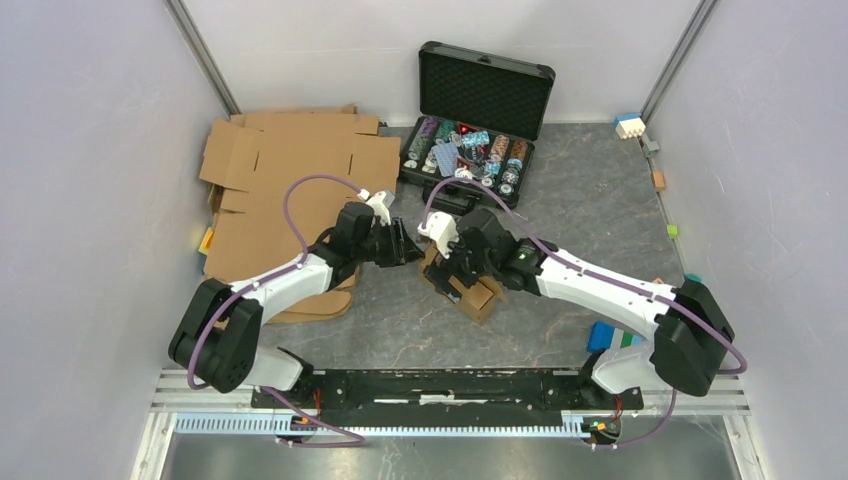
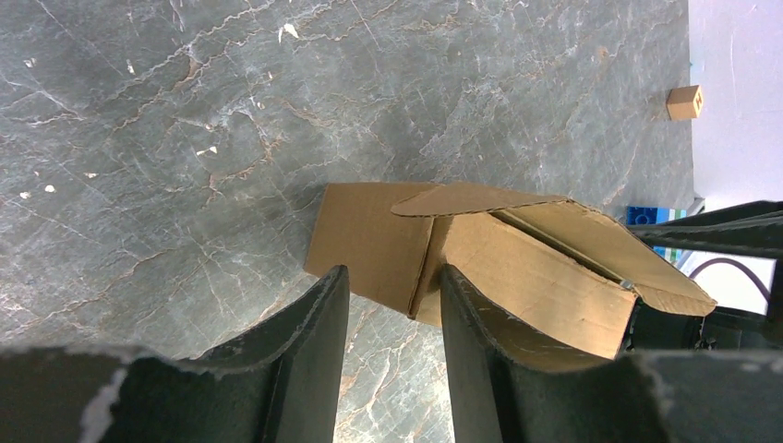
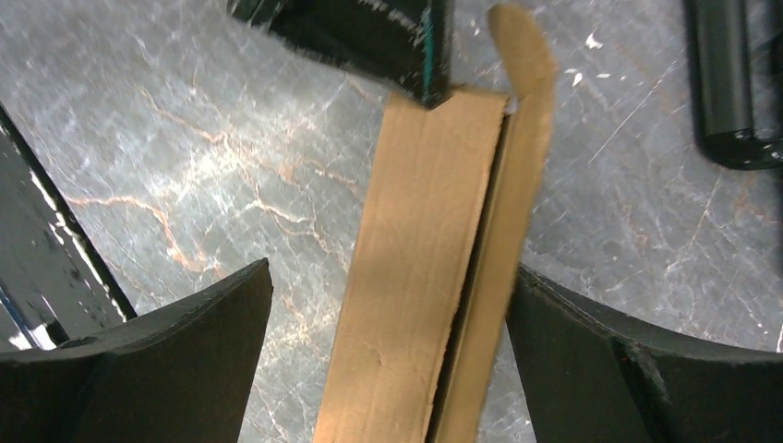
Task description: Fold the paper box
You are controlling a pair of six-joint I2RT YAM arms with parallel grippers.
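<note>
The paper box point(image 2: 517, 268) is matt brown cardboard, creased. The table point(image 2: 185, 138) looks like smooth grey stone, veined, faintly glossy. The left gripper point(image 2: 394, 273) has matt black fingers point(image 2: 305, 351), edges scuffed pale. The case point(image 1: 485, 95) is lined with dimpled black foam.

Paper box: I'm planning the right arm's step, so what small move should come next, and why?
Probably close the right gripper on the paper box. Its fingers stand wide apart on either side of a cardboard wall, while the left gripper sits partly closed at the box's corner.
</note>
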